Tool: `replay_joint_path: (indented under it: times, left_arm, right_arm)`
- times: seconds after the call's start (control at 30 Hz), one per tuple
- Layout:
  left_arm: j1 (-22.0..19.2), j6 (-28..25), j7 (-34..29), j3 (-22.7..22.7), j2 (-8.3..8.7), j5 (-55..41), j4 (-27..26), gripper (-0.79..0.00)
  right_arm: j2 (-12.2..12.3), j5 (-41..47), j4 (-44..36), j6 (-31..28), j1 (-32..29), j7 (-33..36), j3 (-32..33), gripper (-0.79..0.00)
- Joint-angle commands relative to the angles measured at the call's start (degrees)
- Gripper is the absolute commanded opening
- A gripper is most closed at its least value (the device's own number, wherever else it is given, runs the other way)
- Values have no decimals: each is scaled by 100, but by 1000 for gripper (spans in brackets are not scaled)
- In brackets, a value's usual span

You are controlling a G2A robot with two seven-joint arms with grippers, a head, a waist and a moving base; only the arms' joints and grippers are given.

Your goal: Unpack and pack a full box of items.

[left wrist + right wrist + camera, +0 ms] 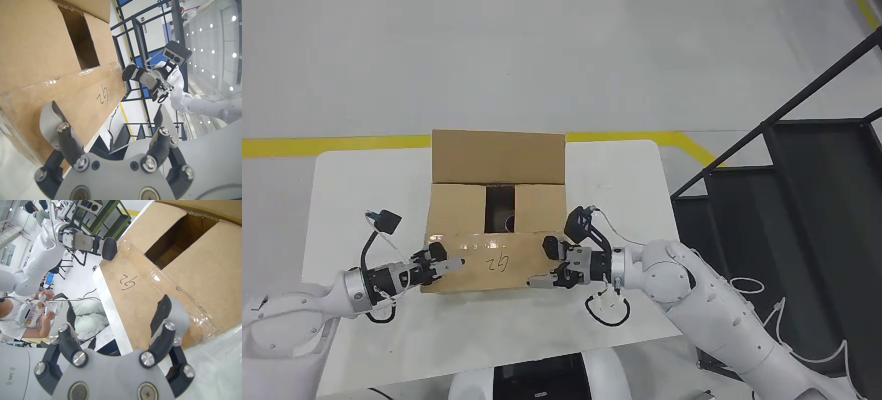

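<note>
Handwritten in black pen on the front flap of the cardboard box (497, 215): two characters, the second a 2, the first unsure, perhaps a 4. Clear tape (189, 298) along the seam above that mark, wrinkled and shiny.

Box in the middle of the top view, on the white table (342, 200). Front flap folded down, two side flaps folded in with a dark gap (500, 207) between them, back flap tipped open toward the upper edge of the frame. Something dark down in the gap, too dim to name.

Left pincer (442, 257) at the lower left corner of the box in the top view, right pincer (547, 264) at the lower right corner, with the written mark between the two.

Left pincer wide apart: in the left wrist view one finger (51, 121) over the front flap below the mark, the other out past the box edge in open air. Nothing clamped; contact with the cardboard not clear.

Right pincer also wide apart: in the right wrist view one finger (166, 311) over the taped corner of the front flap, the other off the box, beyond the table edge. Nothing held; touching or just above the cardboard, cannot tell.

On the floor behind the table, a yellow line (342, 147); at the right of the top view, a black shelving rack.
</note>
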Motion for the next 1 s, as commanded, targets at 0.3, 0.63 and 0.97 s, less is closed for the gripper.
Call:
replay_joint_path:
  times: [0.3,0.63,0.97]
  left_arm:
    - [159,-179,-80,-192,46,-514,-29,0]
    - [159,-179,-80,-192,46,-514,-29,0]
    - [159,-179,-80,-192,46,-514,-29,0]
  right_arm:
    - [50,458,166,107,222,-404,745,0]
    - [-189,420,1587,1031,1630,-696,475,0]
    - [-695,1433,3530,913,3020,-357,-521,0]
